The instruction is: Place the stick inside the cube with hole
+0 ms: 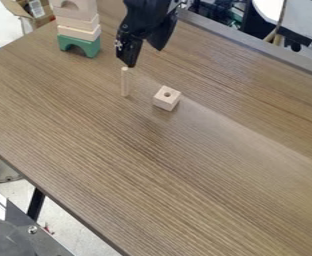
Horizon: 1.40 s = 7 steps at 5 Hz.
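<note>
The black gripper hangs over the far part of the table, open, its two fingers apart with nothing between them. Just below its left fingertip, a thin light wooden stick stands upright on the table. To the right of the stick and slightly nearer the camera lies a small light wooden cube, with a round hole in its top face. Stick and cube are apart, and the hole shows dark, with nothing in it.
A stack of light wooden blocks rests on a green arch block at the upper left of the brown wooden table. A grey rail runs along the table's far edge.
</note>
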### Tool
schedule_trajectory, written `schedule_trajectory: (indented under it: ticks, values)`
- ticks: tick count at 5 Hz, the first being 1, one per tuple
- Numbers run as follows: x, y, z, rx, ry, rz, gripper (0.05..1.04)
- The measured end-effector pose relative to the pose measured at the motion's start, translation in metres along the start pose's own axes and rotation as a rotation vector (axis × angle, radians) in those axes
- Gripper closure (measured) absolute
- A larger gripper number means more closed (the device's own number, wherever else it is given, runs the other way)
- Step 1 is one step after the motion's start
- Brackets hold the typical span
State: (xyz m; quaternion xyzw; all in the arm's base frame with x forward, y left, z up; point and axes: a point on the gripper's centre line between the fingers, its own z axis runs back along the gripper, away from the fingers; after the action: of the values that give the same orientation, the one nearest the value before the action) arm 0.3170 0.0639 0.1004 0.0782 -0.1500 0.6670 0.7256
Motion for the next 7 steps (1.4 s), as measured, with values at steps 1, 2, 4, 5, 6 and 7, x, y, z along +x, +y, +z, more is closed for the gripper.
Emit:
schedule_trajectory:
  ticks: [1, 2, 4, 5, 6, 7]
  values:
    - [-0.004, 0.003, -0.009, 0.031, 0.008, -0.01, 0.083]
    - [0.0, 0.013, -0.024, 0.085, -0.019, -0.004, 0.083]
    - [0.006, 0.021, -0.04, 0.113, -0.03, 0.018, 0.128]
    - [0.011, 0.023, -0.047, 0.102, -0.025, 0.016, 0.35]
    - [0.017, 0.027, -0.055, 0.102, -0.035, 0.038, 0.657]
    - [0.018, 0.027, -0.053, 0.108, -0.029, 0.025, 0.907]
